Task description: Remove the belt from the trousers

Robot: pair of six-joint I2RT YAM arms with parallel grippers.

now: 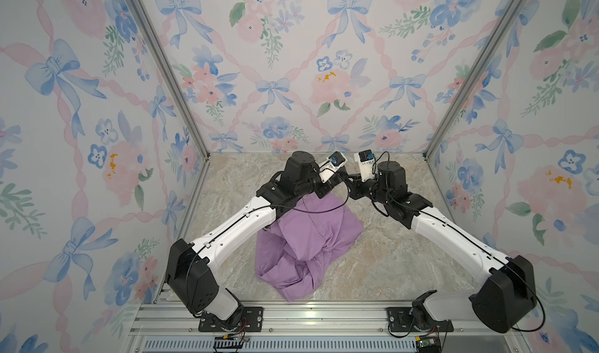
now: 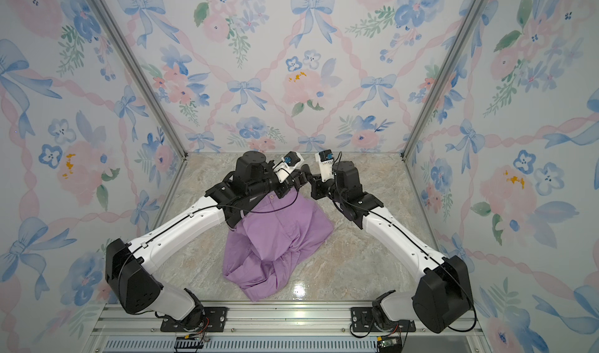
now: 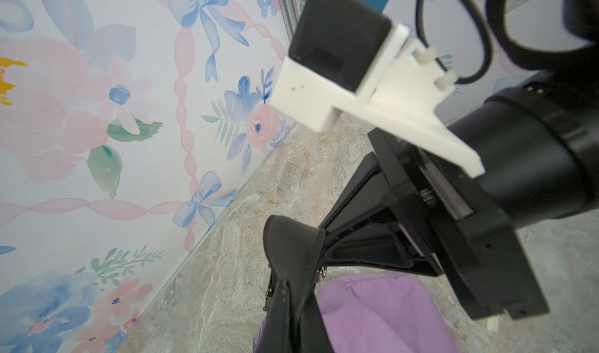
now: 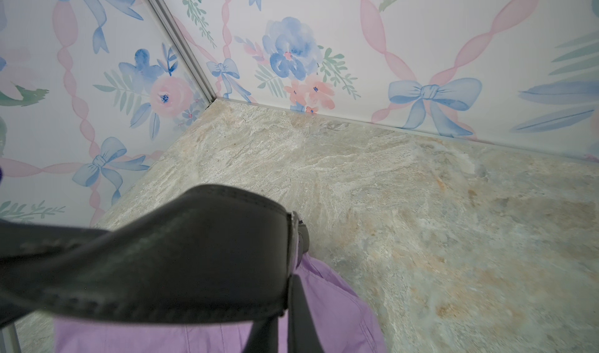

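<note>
The lilac trousers (image 1: 311, 238) (image 2: 275, 234) lie crumpled mid-table, waistband toward the back wall. Both grippers meet just above that waistband. My left gripper (image 1: 335, 182) (image 3: 290, 299) is shut on the black belt (image 3: 291, 247), which rises between its fingers and bends over in a rounded fold. My right gripper (image 1: 351, 181) (image 4: 285, 312) is shut on the same belt (image 4: 162, 254), whose broad stitched strap crosses the right wrist view with a small metal piece (image 4: 294, 234) at its end. In the left wrist view the right gripper's fingers (image 3: 363, 234) reach the fold. The arms hide most of the belt in both top views.
The marble tabletop (image 1: 389, 263) is boxed in by floral walls at the back (image 1: 291, 75) and on both sides. Thin black robot cables (image 1: 308, 208) hang over the trousers near the waistband. The aluminium rail (image 1: 324, 315) with both arm bases runs along the front.
</note>
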